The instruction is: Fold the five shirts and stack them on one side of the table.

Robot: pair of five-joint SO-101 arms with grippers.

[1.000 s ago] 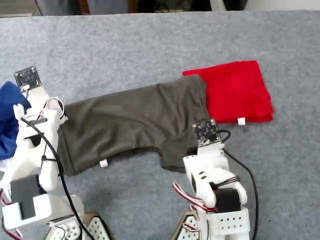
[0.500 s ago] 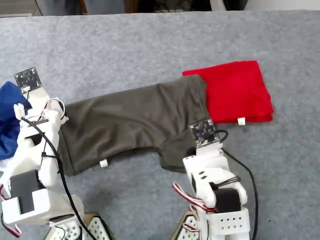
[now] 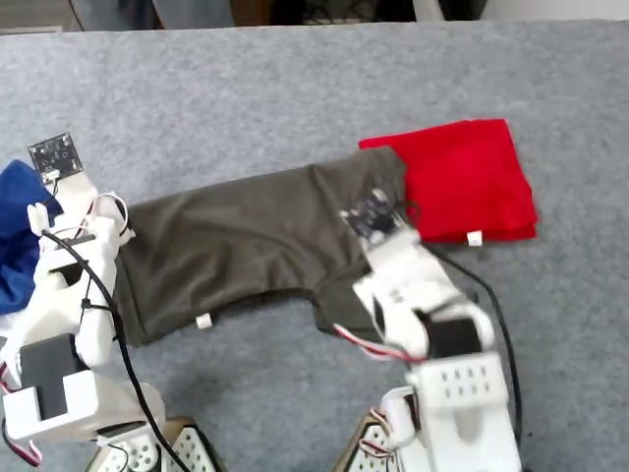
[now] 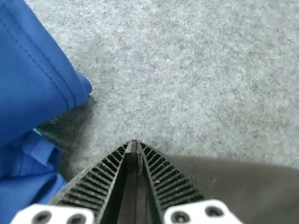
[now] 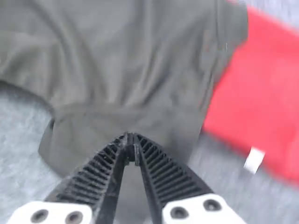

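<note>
Three garments lie on the grey felt tabletop (image 3: 246, 88) in my high view: a dark olive-grey shirt (image 3: 256, 246) spread flat across the middle, a red shirt (image 3: 462, 182) folded into a neat rectangle at its right end, and a rumpled blue shirt (image 3: 12, 246) at the left edge. The olive-grey cloth meets the red shirt's left edge. I can pick out a small white tag (image 3: 203, 321) at the olive-grey shirt's near hem and another (image 3: 475, 238) on the red shirt's near edge. My left arm (image 3: 64, 285) stands between the blue shirt and the olive-grey shirt's left end. My right arm (image 3: 413, 305) is over the olive-grey shirt's right part, just beside the red shirt

From the left wrist view I see the left jaws pressed together with nothing visible between them. Their tips sit over bare tabletop (image 4: 196, 70), right at the border of the dark olive-grey shirt (image 4: 243, 182). The blue shirt (image 4: 32, 84) lies near them, its stitched hem showing

From the right wrist view I see the right jaws clenched too, with no cloth caught in them that I can make out. They hang above the dark olive-grey shirt (image 5: 117, 70), by one of its sleeves. Off to the side lies the red shirt (image 5: 266, 116) with its white tag (image 5: 253, 160), and a strip of tabletop (image 5: 18, 140) shows past the sleeve
</note>
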